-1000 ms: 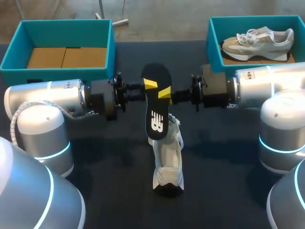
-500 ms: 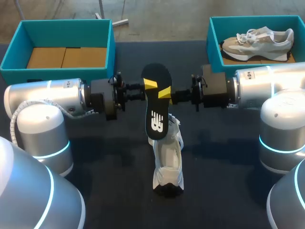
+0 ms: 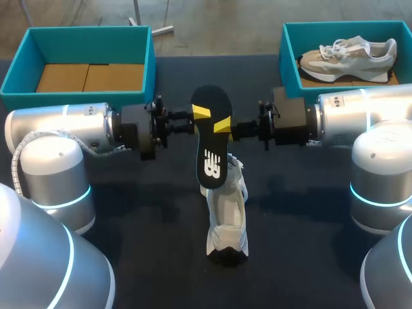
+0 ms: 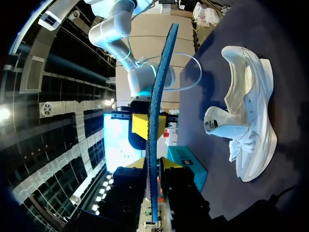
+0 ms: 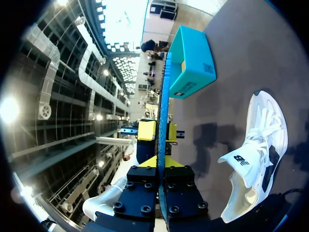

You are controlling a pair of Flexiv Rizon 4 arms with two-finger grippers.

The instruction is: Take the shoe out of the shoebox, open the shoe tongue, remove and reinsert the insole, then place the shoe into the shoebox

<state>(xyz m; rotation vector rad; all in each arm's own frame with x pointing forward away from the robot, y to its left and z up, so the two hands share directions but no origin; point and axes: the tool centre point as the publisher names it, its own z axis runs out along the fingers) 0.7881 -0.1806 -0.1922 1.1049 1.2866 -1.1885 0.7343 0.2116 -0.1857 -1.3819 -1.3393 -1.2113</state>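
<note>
The only visible change over the last second is in the left arm. Its elbow and forearm, at the left of the head view, shift slightly up and toward the left edge, and its wrist draws back a touch. The tips of the left pincer (image 3: 202,113) stay where they are.

The insole (image 3: 211,145) does not move. It hangs in the air at the centre of the frame, black face up, above the white shoe (image 3: 226,219). The left pincer remains closed on the insole's upper left edge. The right pincer (image 3: 223,124) remains closed on the opposite edge, just across from it.

Both wrist views agree. In the left one the insole (image 4: 155,121) runs edge-on between that arm's yellow tips (image 4: 152,163). In the right one the insole (image 5: 163,111) is clamped the same way by the right pincer (image 5: 160,162).

The shoe lies on the dark counter (image 3: 129,225) in the lower middle of the frame, its tongue pulled open and its heel toward the bottom edge. The empty teal shoebox (image 3: 149,64) sits at the upper left. A second teal box (image 3: 283,55) at the upper right holds a beige shoe (image 3: 351,56).

The removal step therefore looks finished. The small shift of the left arm seems to be a re-posing with both arms still holding, perhaps to turn or hand over the insole before it goes back in. Reinsertion and boxing are not yet done.
</note>
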